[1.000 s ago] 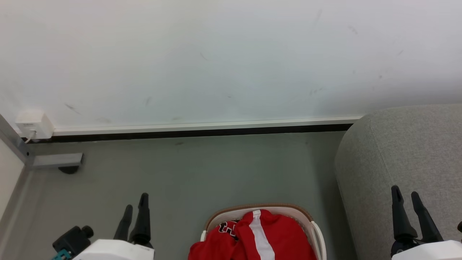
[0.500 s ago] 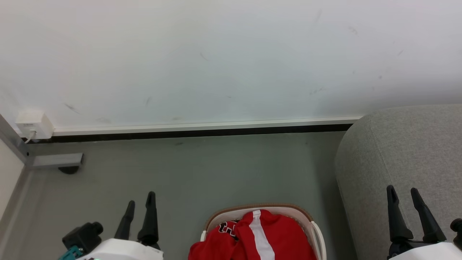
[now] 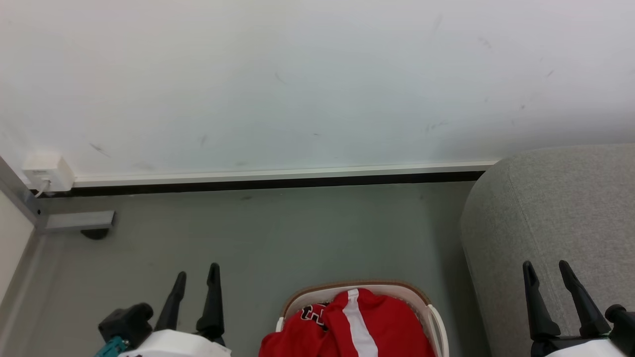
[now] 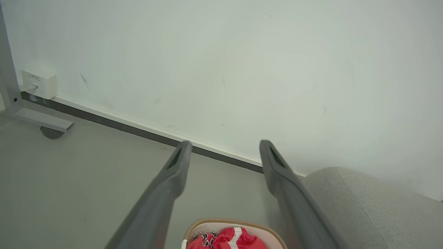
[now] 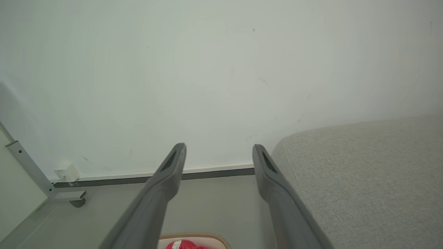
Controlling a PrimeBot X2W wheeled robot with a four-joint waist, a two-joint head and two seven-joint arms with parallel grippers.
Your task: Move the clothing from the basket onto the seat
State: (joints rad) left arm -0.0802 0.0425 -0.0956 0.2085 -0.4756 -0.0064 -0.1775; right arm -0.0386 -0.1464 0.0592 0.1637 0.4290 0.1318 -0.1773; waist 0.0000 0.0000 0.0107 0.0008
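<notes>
Red clothing [image 3: 357, 327] with a white stripe and black-and-white lettering fills the white basket [image 3: 354, 287] with its tan rim at the bottom centre of the head view. The light-grey seat [image 3: 560, 208] stands just right of the basket. My left gripper [image 3: 197, 275] hovers open over the floor, left of the basket. My right gripper [image 3: 547, 267] is open in front of the seat. In the left wrist view the clothing [image 4: 226, 239] and basket [image 4: 235, 221] lie low between the fingers of the left gripper [image 4: 225, 147], with the seat [image 4: 367, 207] at the right. The right wrist view has the right gripper [image 5: 218, 148], seat [image 5: 363, 176] and basket [image 5: 193, 236].
A white wall with a dark skirting strip [image 3: 273, 181] runs behind the grey floor [image 3: 278, 233]. A white socket box [image 3: 47, 171] sits on the wall at the left, above a grey metal foot [image 3: 74, 220] of a frame.
My left gripper has shifted right and lower in the head view and its fingers are still open. My right gripper has drifted left and down a little. The basket and clothing have not moved.
</notes>
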